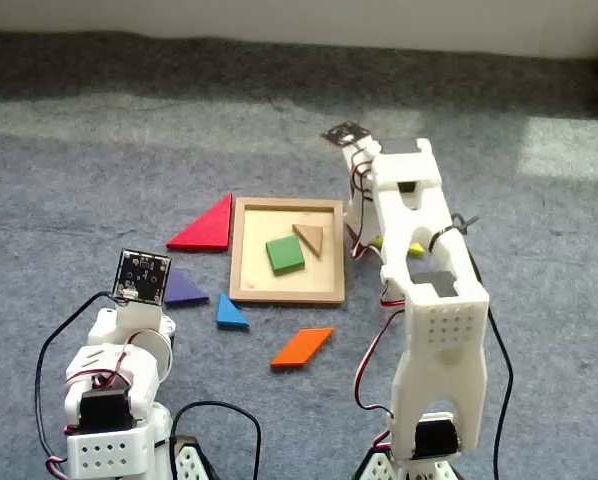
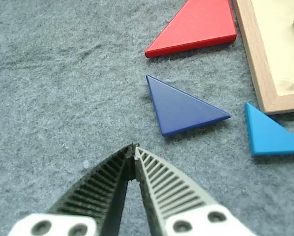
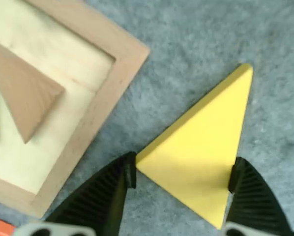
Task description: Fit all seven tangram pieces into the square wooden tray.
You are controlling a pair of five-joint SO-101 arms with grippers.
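Observation:
The square wooden tray (image 1: 241, 250) lies mid-carpet and holds a green square (image 1: 285, 254) and a wood-coloured triangle (image 1: 309, 238). A yellow triangle (image 3: 201, 142) lies on the carpet just off the tray's right rim (image 3: 100, 110). My right gripper (image 3: 182, 172) is shut on it, one finger pressed against each side. To the tray's left lie a red triangle (image 2: 196, 24), a dark blue triangle (image 2: 181, 105) and a light blue triangle (image 2: 267, 135). Short of the dark blue one, my left gripper (image 2: 133, 150) hangs shut and holds nothing. An orange parallelogram (image 1: 302, 346) lies in front of the tray.
The right arm (image 1: 424, 260) stretches along the tray's right side and covers most of the yellow triangle from above. The left arm (image 1: 119, 380) sits at the near left corner. Grey carpet runs back to a wall.

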